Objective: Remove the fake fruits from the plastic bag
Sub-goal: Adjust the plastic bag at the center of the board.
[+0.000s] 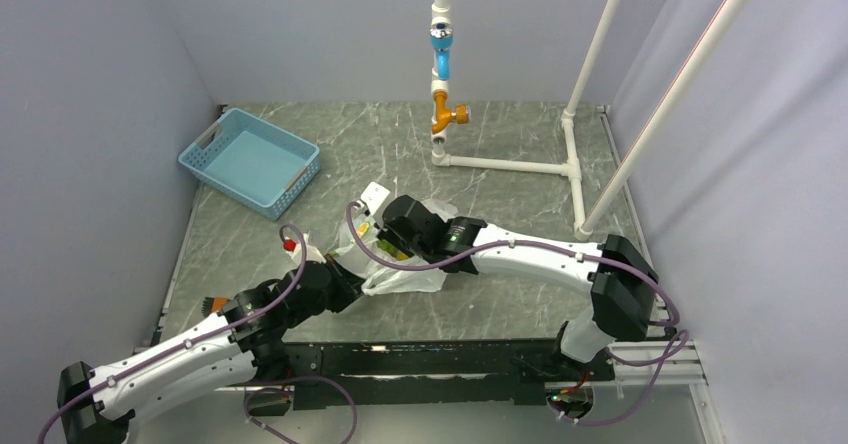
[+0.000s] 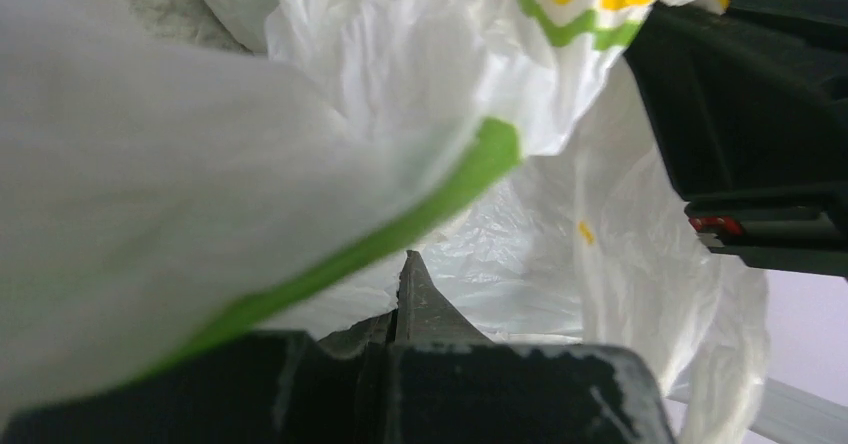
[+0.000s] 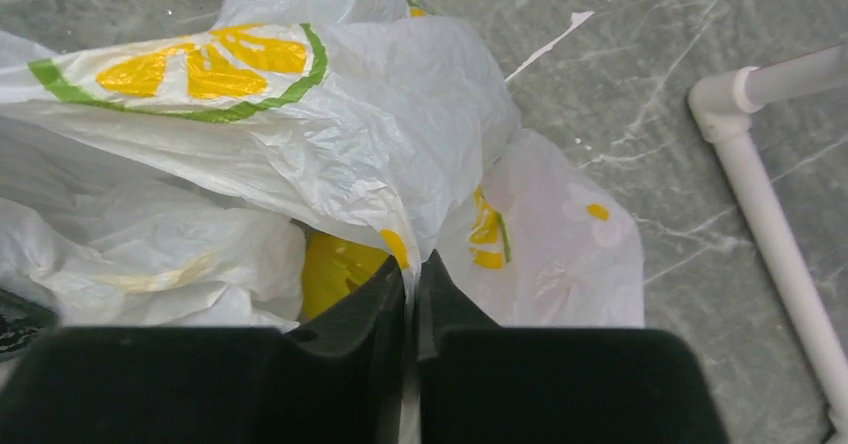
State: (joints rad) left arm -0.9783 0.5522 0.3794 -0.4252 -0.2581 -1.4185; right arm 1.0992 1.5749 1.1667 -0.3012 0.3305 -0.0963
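Our right gripper (image 3: 412, 264) pinches a fold of the plastic bag (image 3: 330, 154) between nearly closed fingers. We see a yellow fruit (image 3: 335, 269) inside the bag, just beside those fingertips. Our left gripper (image 2: 420, 289) is pressed together at the bag's near-left edge; we cannot tell whether film is caught. The blue basket (image 1: 296, 189) stands well apart at far left, and the white pipe frame (image 3: 770, 214) is to the right.

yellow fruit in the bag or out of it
In. The right wrist view shows the yellow fruit tucked under folds of the plastic bag, only partly visible, beside the right gripper pinching the film.
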